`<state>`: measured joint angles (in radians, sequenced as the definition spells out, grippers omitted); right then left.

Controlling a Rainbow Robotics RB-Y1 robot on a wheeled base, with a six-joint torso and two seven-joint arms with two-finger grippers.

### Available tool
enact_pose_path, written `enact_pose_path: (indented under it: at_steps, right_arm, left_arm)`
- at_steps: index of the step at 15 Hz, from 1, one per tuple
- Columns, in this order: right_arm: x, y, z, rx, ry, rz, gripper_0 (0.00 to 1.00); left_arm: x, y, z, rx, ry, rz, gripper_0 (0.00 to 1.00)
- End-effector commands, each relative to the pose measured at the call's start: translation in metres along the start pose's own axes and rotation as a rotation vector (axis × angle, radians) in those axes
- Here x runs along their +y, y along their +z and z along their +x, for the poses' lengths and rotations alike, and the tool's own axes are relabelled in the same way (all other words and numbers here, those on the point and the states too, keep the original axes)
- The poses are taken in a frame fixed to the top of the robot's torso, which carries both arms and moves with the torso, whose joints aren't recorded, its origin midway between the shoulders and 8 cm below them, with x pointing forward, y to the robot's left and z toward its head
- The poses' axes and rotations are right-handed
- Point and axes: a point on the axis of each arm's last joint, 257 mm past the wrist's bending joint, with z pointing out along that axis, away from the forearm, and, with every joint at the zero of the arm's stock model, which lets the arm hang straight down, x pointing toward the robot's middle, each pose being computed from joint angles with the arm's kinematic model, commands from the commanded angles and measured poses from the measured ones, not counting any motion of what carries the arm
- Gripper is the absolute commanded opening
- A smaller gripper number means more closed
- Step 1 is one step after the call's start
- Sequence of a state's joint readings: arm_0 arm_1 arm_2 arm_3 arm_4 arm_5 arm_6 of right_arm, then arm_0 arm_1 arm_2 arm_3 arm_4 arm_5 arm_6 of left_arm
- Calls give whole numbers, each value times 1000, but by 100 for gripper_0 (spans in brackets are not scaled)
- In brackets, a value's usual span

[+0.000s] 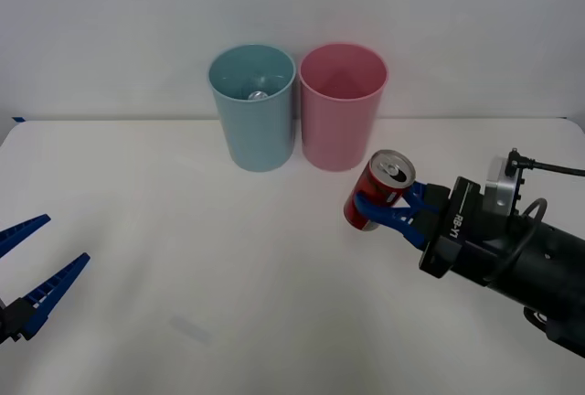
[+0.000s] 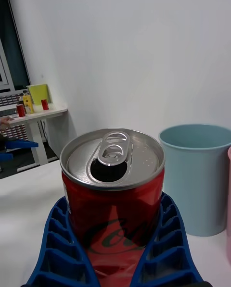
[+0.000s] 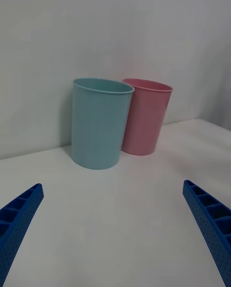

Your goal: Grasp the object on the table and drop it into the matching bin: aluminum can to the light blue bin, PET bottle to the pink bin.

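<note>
Front view: right tool (image 1: 388, 208) clamped around aluminum can (image 1: 378, 189), just beside pink bin (image 1: 342, 107); left tool (image 1: 32, 272) agape.

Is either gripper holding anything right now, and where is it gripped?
The right gripper holds the red drink can by its lower body, sides clamped. The left gripper is open and holds nothing.

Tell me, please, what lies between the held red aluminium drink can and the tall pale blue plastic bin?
In the front view, only bare white table; the red can, in the right gripper, sits before the pink bin, the blue bin beyond to its left.
</note>
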<state>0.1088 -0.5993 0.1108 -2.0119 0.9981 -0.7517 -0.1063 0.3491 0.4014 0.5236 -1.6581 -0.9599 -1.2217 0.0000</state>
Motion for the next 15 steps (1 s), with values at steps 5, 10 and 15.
enact_pose_path:
  at_steps: [5,10,15]
  right_arm:
    - [-14,52,-37,-34,24,2,0]
    - [-33,101,-54,-56,28,14,0]
    - [-65,157,-64,-59,15,13,0]
  left_arm:
    - [0,0,0,0,0,0,100]
    - [0,0,0,0,0,0,100]
    - [0,0,0,0,0,0,100]
